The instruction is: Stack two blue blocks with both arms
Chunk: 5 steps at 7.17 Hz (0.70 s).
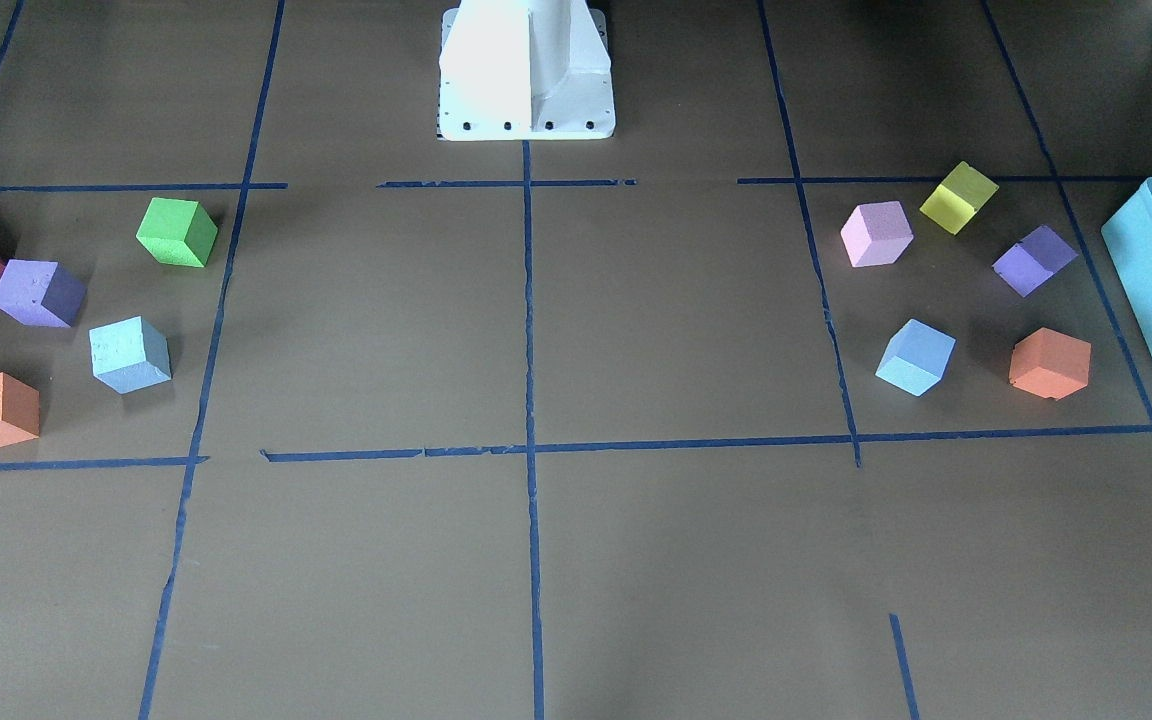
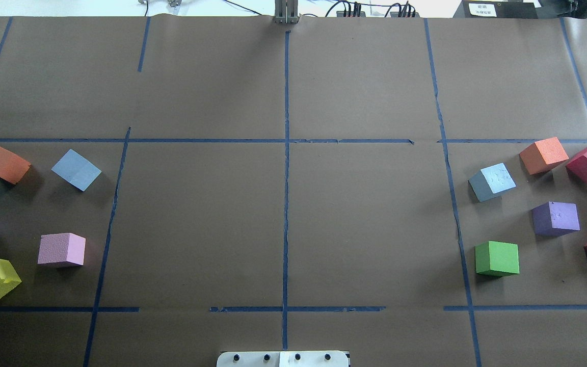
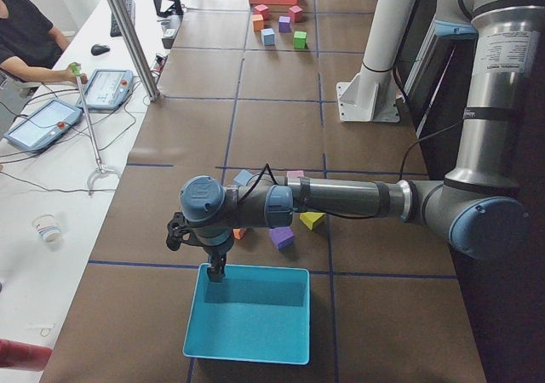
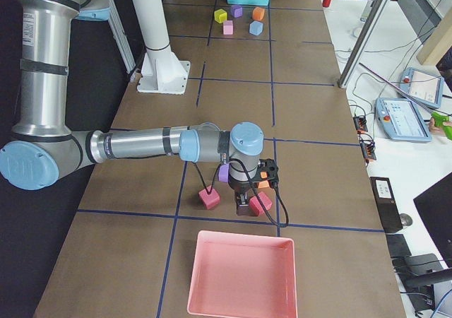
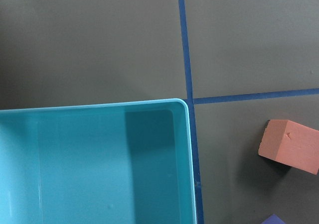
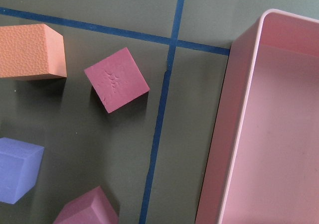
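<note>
- The table (image 2: pixel 196 219) is covered in brown paper with a grid of blue tape.
- The left arm (image 3: pixel 341 200) lies low and nearly level across the table's left end. The right arm (image 4: pixel 141 145) does the same across the right end.
- A teal box (image 3: pixel 255 315) sits at the far left end of the table, and a pink tray (image 4: pixel 240 275) sits at the far right end.
- The left gripper (image 3: pixel 217 271) points down over the edge of the teal box nearest the cubes. Only the side view shows it, so I cannot tell how wide open it is, but it is well above the rim.
- The right gripper (image 4: pixel 244 206) points down just beside a dark red cube (image 4: pixel 260 203), near the pink tray. I cannot tell its opening, but it holds nothing.
- The left blue block (image 2: pixel 76 169) lies on the table's left side, near the left orange cube (image 2: pixel 3 163).
- The right blue block (image 2: pixel 492 181) lies on the right side, just beside the right orange cube (image 2: pixel 543 155) and farther from the robot than the green cube (image 2: pixel 497 258).
- The two blue blocks are well apart, each flat on the paper.
</note>
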Each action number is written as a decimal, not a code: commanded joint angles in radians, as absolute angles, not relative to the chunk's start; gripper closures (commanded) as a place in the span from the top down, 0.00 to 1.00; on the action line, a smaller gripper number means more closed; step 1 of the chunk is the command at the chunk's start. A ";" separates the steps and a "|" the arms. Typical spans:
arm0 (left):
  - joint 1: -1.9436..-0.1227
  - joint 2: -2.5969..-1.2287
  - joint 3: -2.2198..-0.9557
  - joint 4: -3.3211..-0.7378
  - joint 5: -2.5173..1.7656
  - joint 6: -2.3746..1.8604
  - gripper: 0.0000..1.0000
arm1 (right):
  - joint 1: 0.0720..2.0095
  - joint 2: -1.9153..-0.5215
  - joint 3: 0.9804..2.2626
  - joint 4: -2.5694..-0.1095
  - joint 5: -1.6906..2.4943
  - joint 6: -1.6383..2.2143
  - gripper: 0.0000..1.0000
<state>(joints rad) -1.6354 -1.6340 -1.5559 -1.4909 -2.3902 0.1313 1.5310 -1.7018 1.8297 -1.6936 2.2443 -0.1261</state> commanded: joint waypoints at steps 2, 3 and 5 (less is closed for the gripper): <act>-1.631 -1.606 -1.624 -1.493 -2.388 0.135 1.00 | 1.531 -1.701 1.830 -1.694 2.240 -0.112 1.00; -1.631 -1.594 -1.643 -1.486 -2.387 0.132 1.00 | 1.529 -1.701 1.830 -1.694 2.240 -0.112 1.00; -1.631 -1.591 -1.643 -1.493 -2.385 0.129 1.00 | 1.529 -1.701 1.830 -1.694 2.285 -0.113 1.00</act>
